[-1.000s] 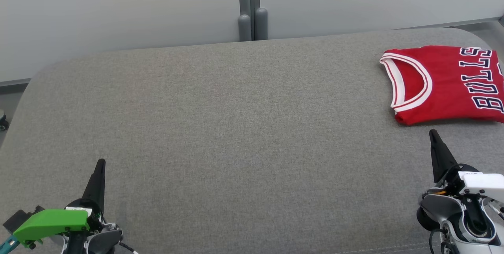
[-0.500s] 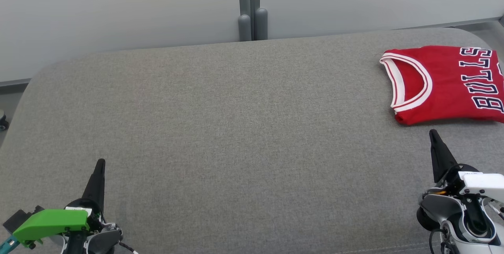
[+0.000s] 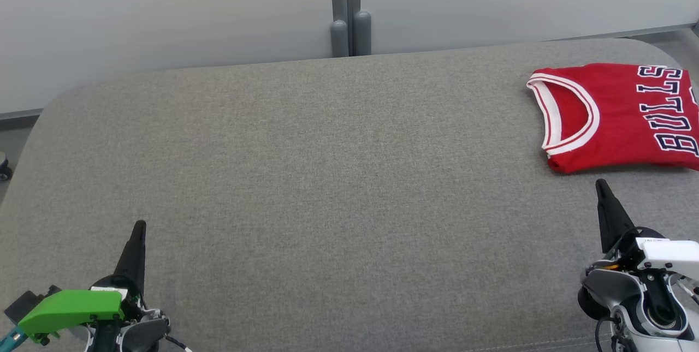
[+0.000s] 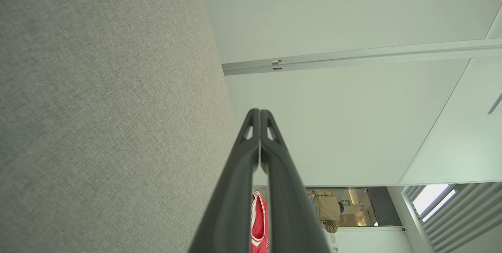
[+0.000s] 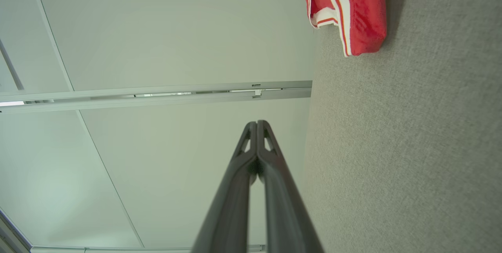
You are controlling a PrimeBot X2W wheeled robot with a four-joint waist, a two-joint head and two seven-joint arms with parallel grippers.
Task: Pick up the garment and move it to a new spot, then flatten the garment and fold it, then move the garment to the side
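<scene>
The garment [image 3: 622, 117] is a red jersey with white trim and dark lettering, folded flat at the far right of the grey fabric surface [image 3: 327, 177]; its right part runs off the head view. It also appears in the right wrist view as a red garment [image 5: 349, 6] at the top, and as a sliver of garment [image 4: 260, 221] in the left wrist view. My left gripper [image 3: 139, 225] rests at the lower left, shut and empty. My right gripper [image 3: 600, 183] sits at the lower right, just in front of the jersey's near edge, shut and empty.
Pale wall panels with a grey post [image 3: 347, 8] stand behind the surface's far edge. The surface's rounded left corner [image 3: 49, 112] drops to the floor. In the left wrist view a person [image 4: 327, 210] shows far off.
</scene>
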